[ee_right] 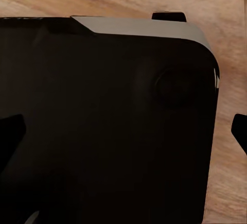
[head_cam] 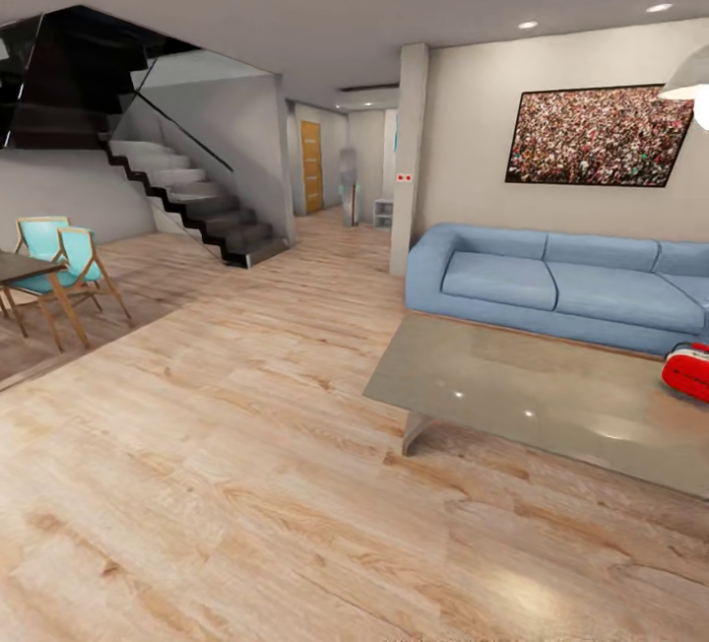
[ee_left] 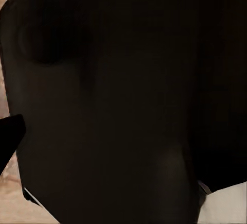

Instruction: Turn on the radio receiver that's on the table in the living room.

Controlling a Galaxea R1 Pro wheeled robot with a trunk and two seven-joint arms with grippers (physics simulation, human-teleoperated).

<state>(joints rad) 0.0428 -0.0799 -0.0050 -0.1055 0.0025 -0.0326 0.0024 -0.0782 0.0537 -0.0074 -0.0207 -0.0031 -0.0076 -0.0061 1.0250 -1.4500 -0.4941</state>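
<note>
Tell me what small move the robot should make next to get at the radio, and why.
Probably turn the base right and roll toward the table. In the head view the radio sits at the picture's right edge, partly cut off, on the table's far right in front of the sofa, with open wood floor between it and the robot. It looks too far to reach yet.
</note>
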